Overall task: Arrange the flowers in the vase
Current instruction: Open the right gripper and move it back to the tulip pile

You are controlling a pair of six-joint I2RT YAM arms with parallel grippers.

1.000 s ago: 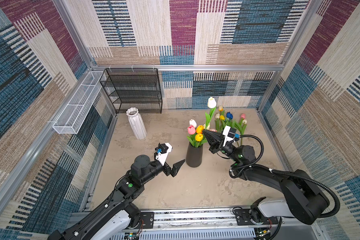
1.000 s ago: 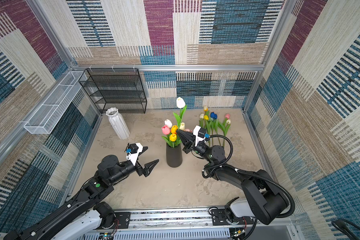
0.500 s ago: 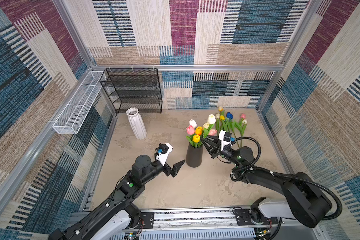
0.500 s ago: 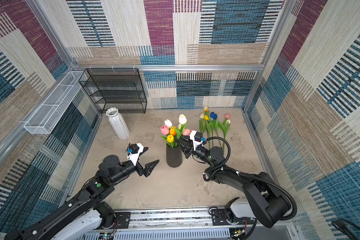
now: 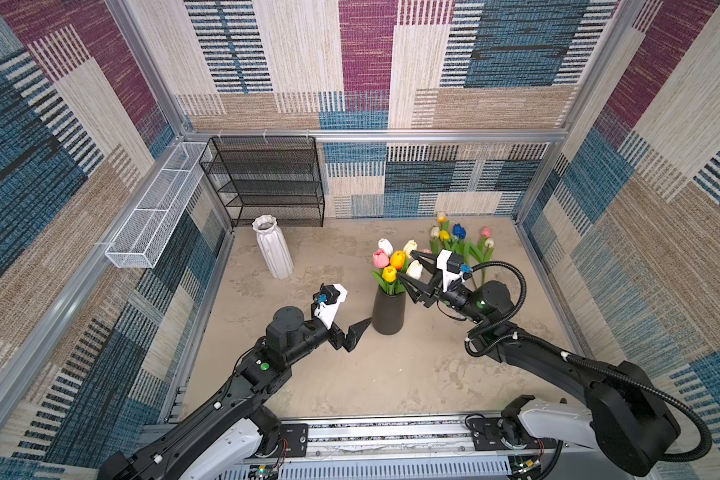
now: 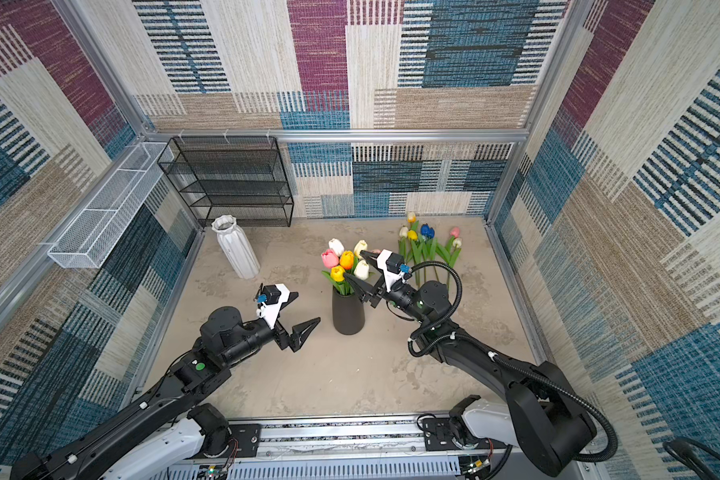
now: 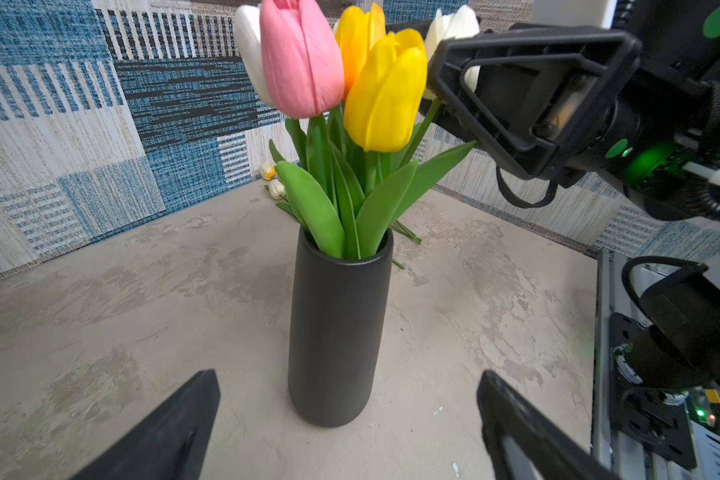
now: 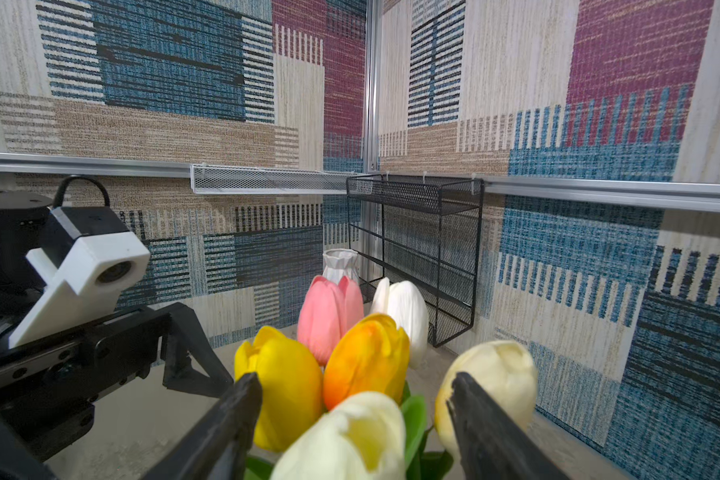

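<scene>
Step in hand: by the look of it, a release at the black vase (image 5: pixel 388 316), with more tulips left to fetch.
Right gripper (image 8: pixel 354 379): open and holding nothing, its jaws astride the cream heads of the bunch.
Left gripper (image 6: pixel 307 307): open and empty, near the vase without touching it.
Doing it well: the right gripper should back up and away with jaws wide, so no head or leaf snags and the vase does not tip. The left could steady it.
Tulips in vase (image 5: pixel 398 259): seven, two cream, two pink and one each white, orange and yellow.
Loose tulips (image 5: pixel 458 230): at least six, lying on the tabletop (image 5: pixel 350 374) near the back wall.
Vases: two; the white vase (image 5: pixel 273 249) stands well apart, without flowers.
</scene>
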